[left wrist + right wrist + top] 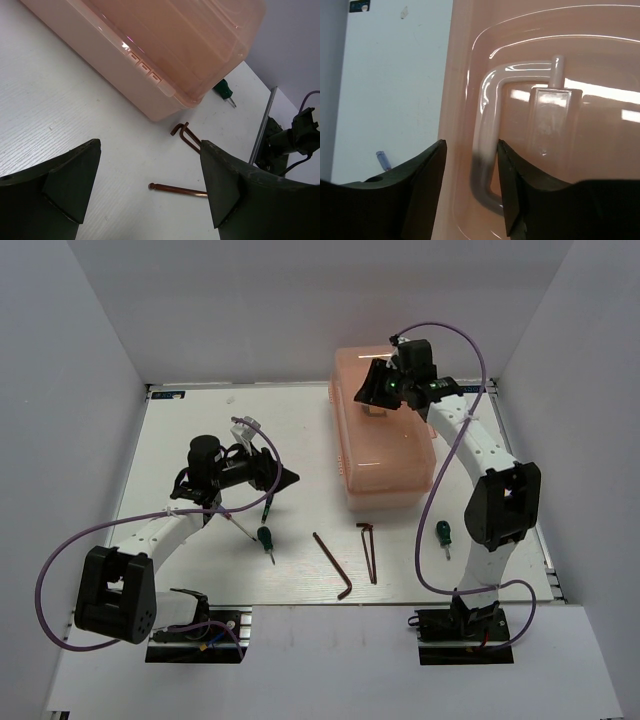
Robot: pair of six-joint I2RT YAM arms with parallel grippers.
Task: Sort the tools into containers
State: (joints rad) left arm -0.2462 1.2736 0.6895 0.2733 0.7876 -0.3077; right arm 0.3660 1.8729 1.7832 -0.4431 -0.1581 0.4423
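The salmon-pink toolbox (388, 455) stands closed at the back right. My right gripper (372, 390) hovers over its lid, open, with its jaws on either side of one leg of the pale lid handle (485, 125); the gripper (470, 190) holds nothing. My left gripper (290, 477) is open and empty above the table's middle, left of the box. In the left wrist view the gripper (150, 185) has a hex key (177, 189) lying on the table below it. The second hex key (368, 550) and two green-handled screwdrivers (266, 538) (443, 533) lie on the table in front.
A thin driver (268, 504) lies beside the left gripper. A small flat dark item (245, 424) lies at the back left. White walls enclose the table on three sides. The right arm's base (280, 145) shows past the table edge.
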